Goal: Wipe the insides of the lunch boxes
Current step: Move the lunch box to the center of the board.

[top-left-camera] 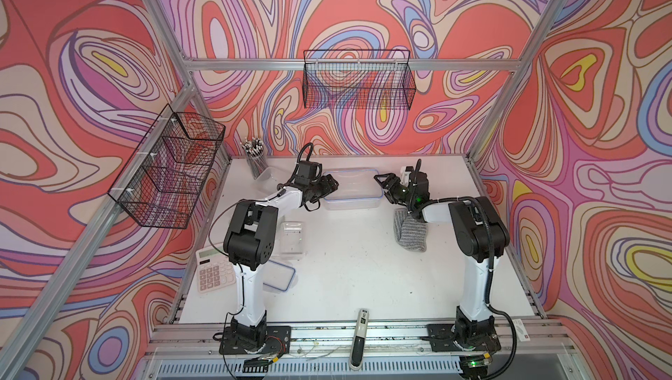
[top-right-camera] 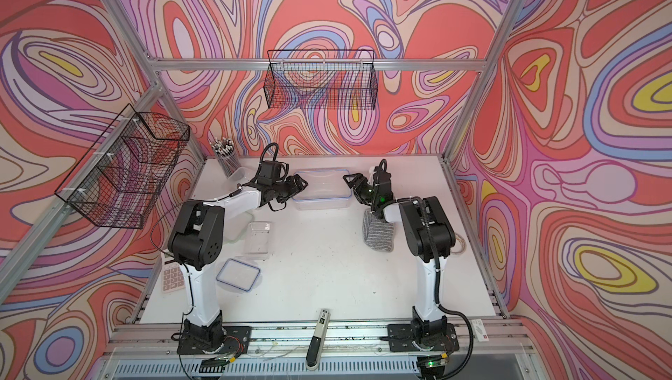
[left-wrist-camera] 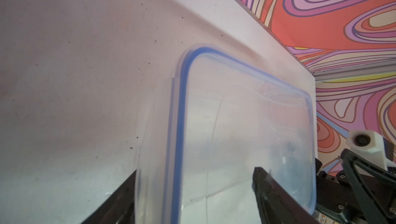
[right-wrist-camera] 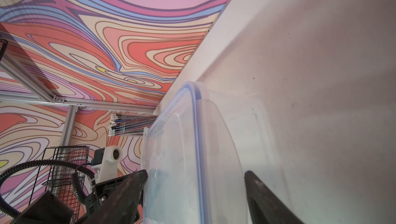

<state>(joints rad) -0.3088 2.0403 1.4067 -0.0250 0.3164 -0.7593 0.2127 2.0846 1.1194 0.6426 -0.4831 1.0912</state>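
Left fingers [left-wrist-camera: 270, 193] and right fingers [right-wrist-camera: 128, 190] straddle opposite ends of the lunch box [top-left-camera: 352, 188]; both spread wide.

No legible text. Key markings on the calculator [top-left-camera: 214, 273] and the label on the handheld device [top-left-camera: 359, 338] are too small to read.
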